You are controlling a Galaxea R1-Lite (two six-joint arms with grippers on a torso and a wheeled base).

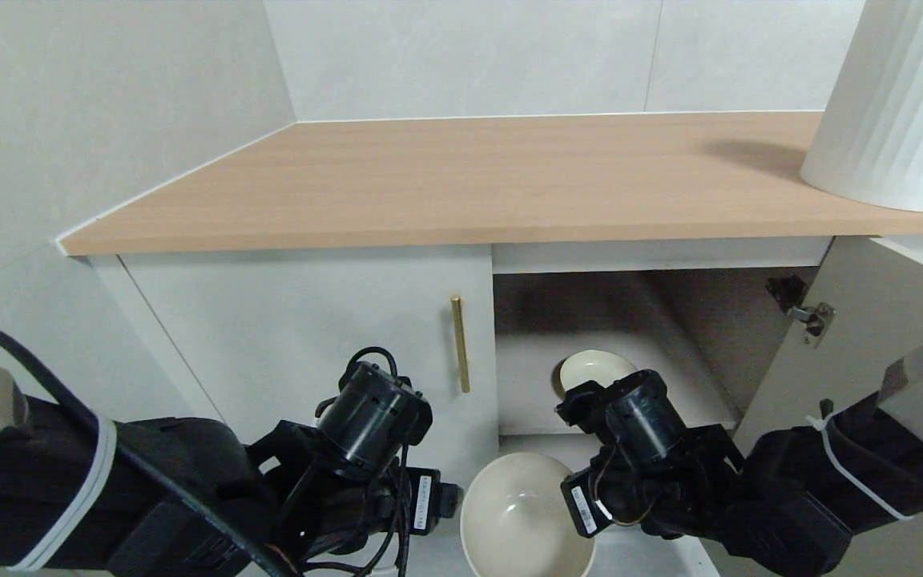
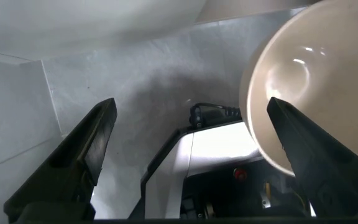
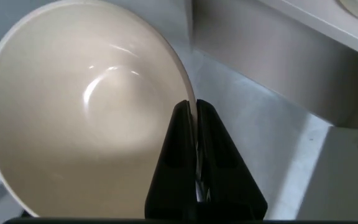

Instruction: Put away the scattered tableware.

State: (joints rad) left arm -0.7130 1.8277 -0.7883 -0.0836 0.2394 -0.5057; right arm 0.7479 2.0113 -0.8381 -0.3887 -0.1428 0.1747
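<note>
The right gripper (image 3: 196,146) was clamped on the rim of a bowl (image 3: 86,118). The left gripper (image 2: 197,155) sat beside it, fingers apart and empty. The bowl looked cream, glossy, deep and plain. It was likely stiff, brittle and slick, so a firm rim pinch suited it, though it might tilt. Ahead of the right gripper, a second bowl (image 1: 594,370) lay on a shelf (image 1: 525,397) in the open cabinet (image 1: 309,320).
</note>
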